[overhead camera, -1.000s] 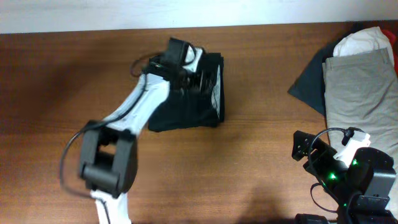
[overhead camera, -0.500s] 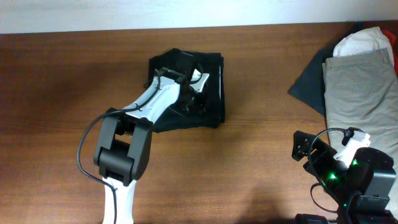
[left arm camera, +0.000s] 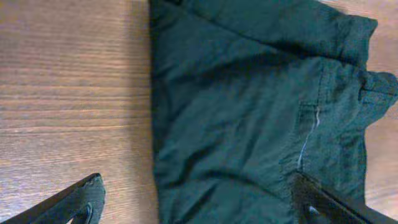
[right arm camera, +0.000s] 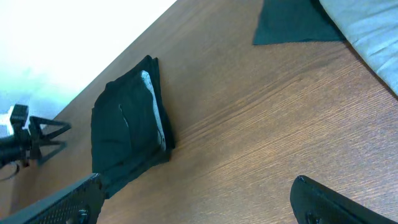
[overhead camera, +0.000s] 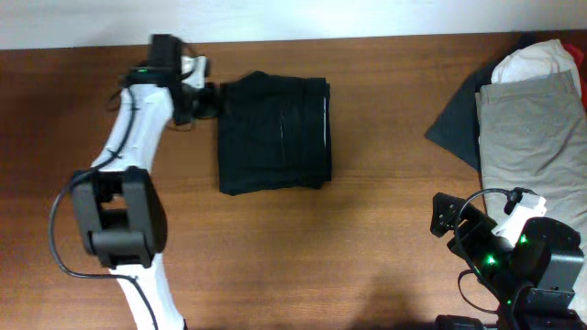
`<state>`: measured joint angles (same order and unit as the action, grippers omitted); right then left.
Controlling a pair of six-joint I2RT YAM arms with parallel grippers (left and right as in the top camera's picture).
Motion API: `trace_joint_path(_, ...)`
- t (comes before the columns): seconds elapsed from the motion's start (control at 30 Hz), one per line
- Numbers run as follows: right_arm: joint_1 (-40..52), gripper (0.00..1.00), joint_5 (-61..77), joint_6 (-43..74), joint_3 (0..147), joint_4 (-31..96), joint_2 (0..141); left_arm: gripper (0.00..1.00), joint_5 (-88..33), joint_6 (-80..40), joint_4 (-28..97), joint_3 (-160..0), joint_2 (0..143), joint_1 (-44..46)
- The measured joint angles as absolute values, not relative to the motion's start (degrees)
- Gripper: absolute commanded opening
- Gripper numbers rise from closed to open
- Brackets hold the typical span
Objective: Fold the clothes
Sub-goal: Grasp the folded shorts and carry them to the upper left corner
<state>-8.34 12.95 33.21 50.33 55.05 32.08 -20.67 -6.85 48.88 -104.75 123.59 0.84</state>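
Black smooth fabric, the shorts (overhead camera: 275,133), lies folded into a neat rectangle on the brown wooden table (overhead camera: 385,257). It sits close to the far edge and a little left of the middle. A thin pale line of the inner waistband (overhead camera: 323,128) shows along the right side of the fold.

The left gripper (overhead camera: 207,92) is just beside the far left corner of the folded shorts. In the left wrist view its two fingers (left arm camera: 84,198) stand widely spread, one over bare wood and the other over the dark cloth, and nothing is held between them. I cannot tell if a fingertip touches the fabric.

The right gripper (overhead camera: 447,218) is near the near right corner of the table, well apart from the shorts. Its fingers (right arm camera: 320,200) are also spread wide and hold nothing.

Other clothes are piled at the far right corner. Beige shorts (overhead camera: 532,128) lie on top, a white garment (overhead camera: 537,60) is behind them toward the far edge, and a dark grey garment (overhead camera: 454,128) comes out from under their left side.
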Motion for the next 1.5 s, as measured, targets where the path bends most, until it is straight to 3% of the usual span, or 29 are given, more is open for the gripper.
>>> trace_joint_path(0.17,-8.3,0.99,13.0,33.2,50.3,55.1,32.1,0.97,-27.9,-4.0,48.9,-105.2,133.1,-0.5)
trace_joint_path(0.23,-8.3,0.99,13.0,33.2,50.3,55.0,32.1,0.51,-28.6,-3.4,49.0,-105.3,133.5,-0.6)
trace_joint_path(0.27,-8.3,0.99,13.0,33.2,50.3,55.0,32.1,0.46,-28.6,-3.0,49.0,-105.3,134.0,-0.4)
trace_joint_path(0.33,-8.3,0.99,13.0,33.2,50.3,55.0,32.1,0.46,-29.5,-2.6,48.2,-105.3,135.1,0.2)
trace_joint_path(0.37,-8.3,0.99,13.0,33.2,50.3,55.0,32.1,0.27,-30.4,-2.6,47.1,-105.3,135.5,0.7)
trace_joint_path(0.4,-8.3,0.99,13.0,33.2,50.3,55.0,32.1,0.01,-30.9,-2.6,46.4,-105.3,135.7,1.3)
trace_joint_path(0.6,-8.3,0.99,13.0,33.2,50.3,55.0,32.1,0.01,-28.2,-9.4,37.4,-105.3,137.3,0.2)
trace_joint_path(0.67,-8.3,0.99,13.0,33.2,50.3,55.0,32.1,0.02,-21.1,-17.4,35.6,-106.0,137.3,-6.8)
trace_joint_path(0.73,-8.3,0.99,13.0,33.2,50.3,55.0,32.1,0.14,-15.7,-23.1,35.0,-106.5,137.2,-16.0)
trace_joint_path(0.87,-8.3,0.99,13.0,33.2,50.3,55.0,32.1,0.14,-11.0,-27.9,35.8,-106.9,137.0,-35.4)
trace_joint_path(1.0,-8.3,0.99,13.0,33.2,50.3,55.0,32.1,0.15,-11.1,-32.0,37.8,-106.9,136.7,-44.8)
trace_joint_path(1.13,-8.3,0.99,13.0,33.2,50.3,55.0,32.1,0.16,-13.7,-42.1,38.2,-106.9,136.7,-43.4)
trace_joint_path(1.27,-8.3,0.99,13.0,33.2,50.3,55.0,32.1,0.18,-12.4,-51.3,35.0,-106.7,136.7,-33.2)
trace_joint_path(1.37,-8.3,0.99,13.0,33.3,50.3,55.0,32.1,0.22,-9.8,-53.8,30.9,-106.5,137.2,-26.7)
trace_joint_path(1.5,-8.3,0.99,13.0,33.2,50.3,55.0,32.1,0.28,-6.1,-51.3,27.0,-106.3,137.4,-26.4)
